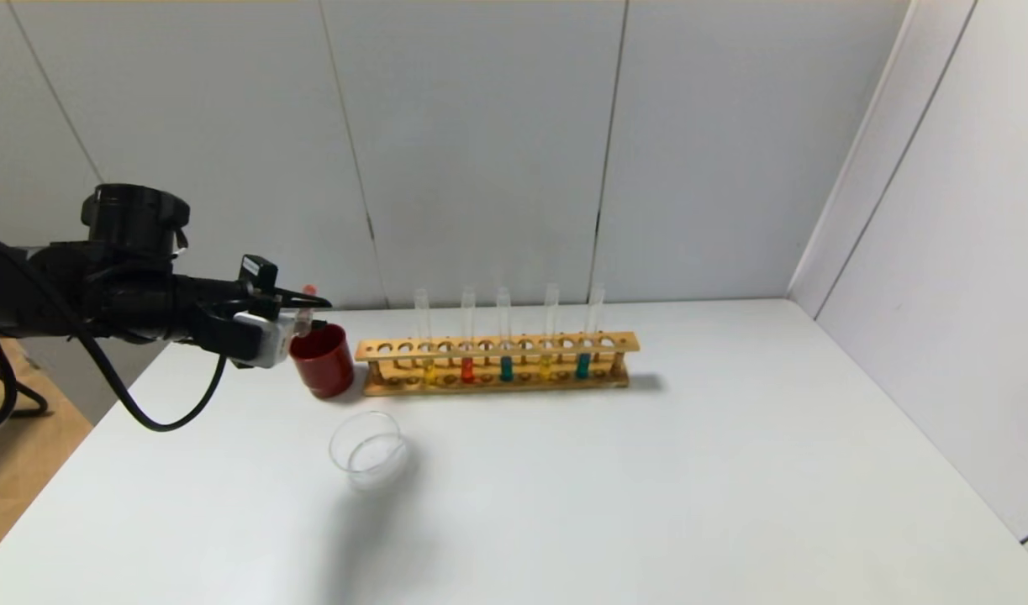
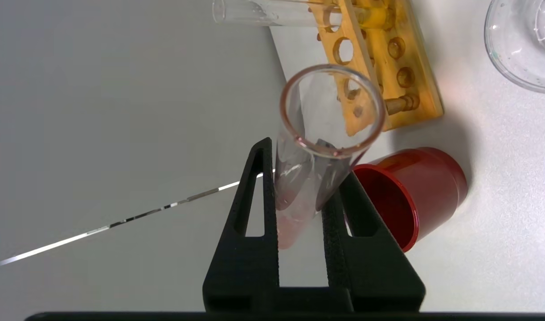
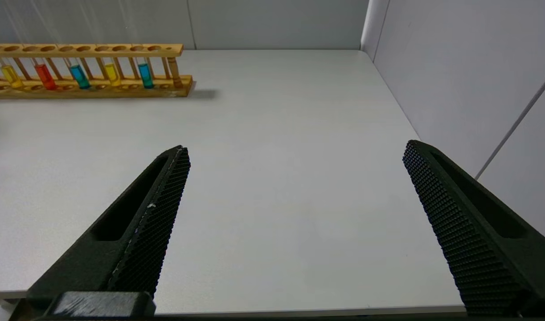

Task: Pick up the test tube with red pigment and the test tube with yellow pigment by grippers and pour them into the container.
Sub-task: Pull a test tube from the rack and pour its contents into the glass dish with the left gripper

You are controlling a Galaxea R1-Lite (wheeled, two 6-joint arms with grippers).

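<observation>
One slim clear glass tube [image 2: 319,147], holding only a reddish residue, is pinched in my left pincer [image 2: 299,196] above the dark red cup [image 1: 323,360] (rack [image 1: 497,363] alongside). My right pincer [image 3: 294,178] hovers spread over the white surface [image 3: 276,133]; the shallow clear glass dish [image 1: 367,449] stands near the cup.

The right gripper [image 3: 297,154] hangs jaws spread wide over the bench [image 3: 276,133]; far off stands the wooden rack [image 3: 89,84] of tubes.
</observation>
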